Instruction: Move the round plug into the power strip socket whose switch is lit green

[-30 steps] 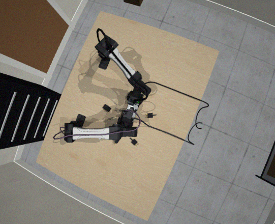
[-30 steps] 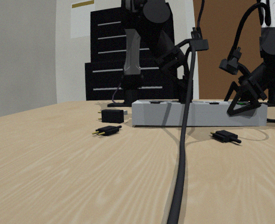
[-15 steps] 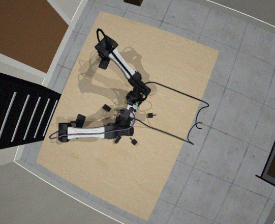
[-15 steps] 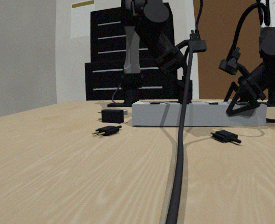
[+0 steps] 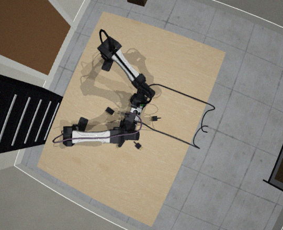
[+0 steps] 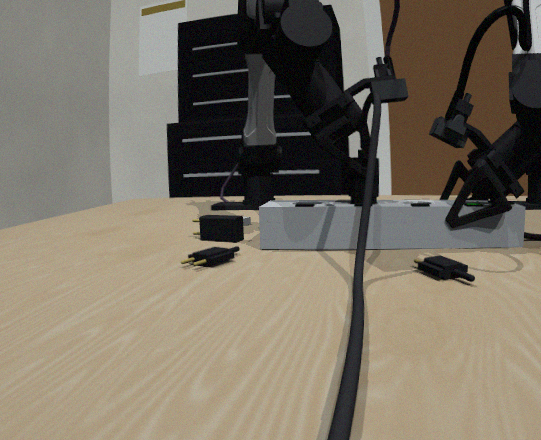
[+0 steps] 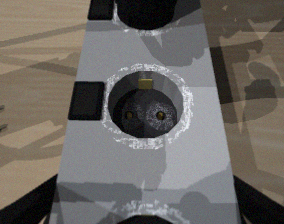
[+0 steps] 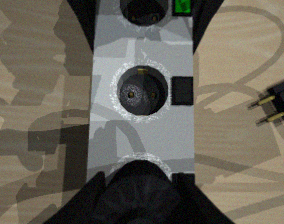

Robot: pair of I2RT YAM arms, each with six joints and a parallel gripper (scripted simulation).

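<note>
I'm holding my right claw (image 5: 130, 121) (image 6: 365, 196) (image 8: 141, 180) partly open, its fingers closing on the round plug (image 7: 145, 11) (image 8: 138, 194). The plug is sitting in a socket of the power strip (image 5: 136, 111) (image 6: 288, 226) (image 7: 193, 161) (image 8: 168, 136); how deep it's going, I can't tell. My left claw (image 5: 138, 101) (image 6: 471, 206) (image 7: 144, 177) is standing wide, clamping the strip across its long sides near the end with the green-lit switch (image 5: 142, 105) (image 6: 477, 203) (image 8: 182, 6).

In the right wrist view I'm seeing the socket beside that green switch (image 8: 143, 12), and it's showing its dark well with no plug in it. Between it and the round plug, another empty socket (image 7: 145, 107) (image 8: 142, 91) is sitting next to a black switch (image 7: 87, 100) (image 8: 182, 90). From outside, the strip is lying flat on the wooden surface (image 5: 119, 180) (image 6: 177, 350).

One loose plug (image 5: 154, 118) (image 6: 443, 267) (image 8: 283, 100) is resting near the strip's long side, another loose plug (image 5: 137, 145) (image 6: 211, 256) is lying off beyond its other end, and a black adapter (image 6: 221, 228) is standing close to that one. A thick black cable (image 6: 359, 285) is running across the exterior foreground.
</note>
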